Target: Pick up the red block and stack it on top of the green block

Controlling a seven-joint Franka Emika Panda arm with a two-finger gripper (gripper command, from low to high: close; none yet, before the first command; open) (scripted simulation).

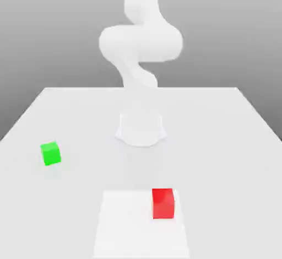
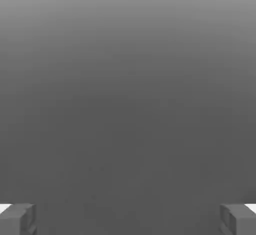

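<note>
The gripper [image 2: 128,219] stands wide open and empty, ready to grasp. From the table [image 1: 231,142] centre, the red block [image 1: 163,203] lies at five o'clock and the green block [image 1: 50,153] at nine, well apart.

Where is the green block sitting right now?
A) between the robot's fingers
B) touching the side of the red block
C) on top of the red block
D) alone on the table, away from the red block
D: the green block rests alone on the table toward the exterior view's left, well apart from the red block.
</note>
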